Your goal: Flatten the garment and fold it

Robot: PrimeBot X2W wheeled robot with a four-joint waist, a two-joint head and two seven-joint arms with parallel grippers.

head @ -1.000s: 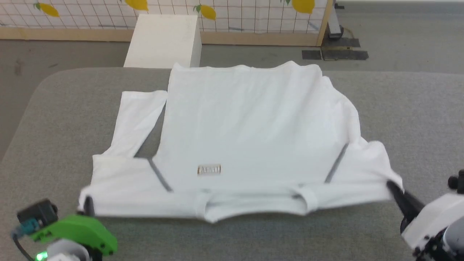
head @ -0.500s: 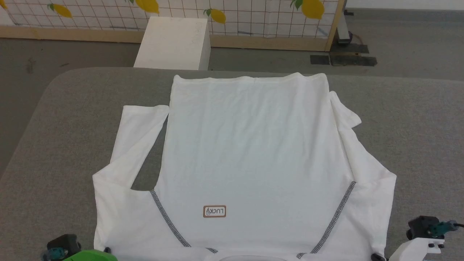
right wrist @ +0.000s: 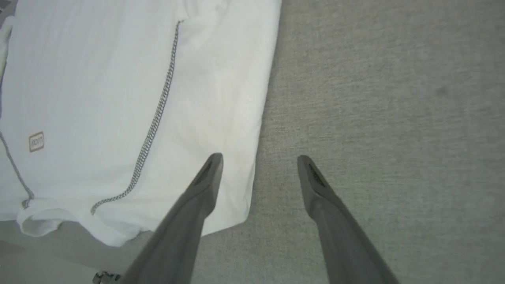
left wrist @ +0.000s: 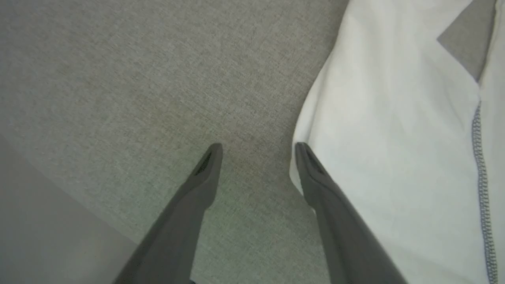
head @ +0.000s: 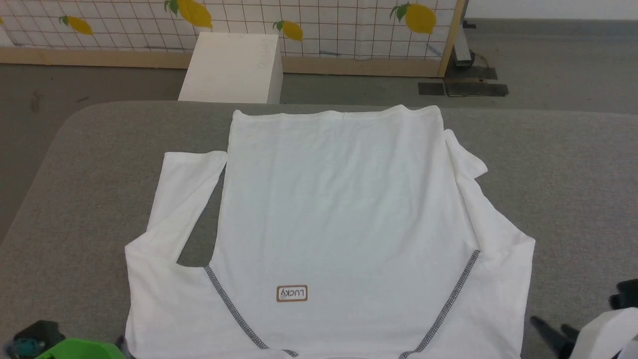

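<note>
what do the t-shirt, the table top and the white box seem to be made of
T-shirt: thin matte knit, likely cotton or a blend; it lies limp with soft creases. Table top: grey woven fabric or felt covering, shown by its fine speckled weave. White box: rigid, smooth, matte, perhaps painted board or foam; the look leaves it open.

garment [head: 339, 209]: 1 | white box [head: 232, 67]: 1 | printed lemons [head: 418, 17]: 4 | jaws: 2 pairs

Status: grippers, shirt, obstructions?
Left gripper open, empty, at shirt edge. Right gripper same. Shirt spread on table, unfolded. Box beyond table, apart.
</note>
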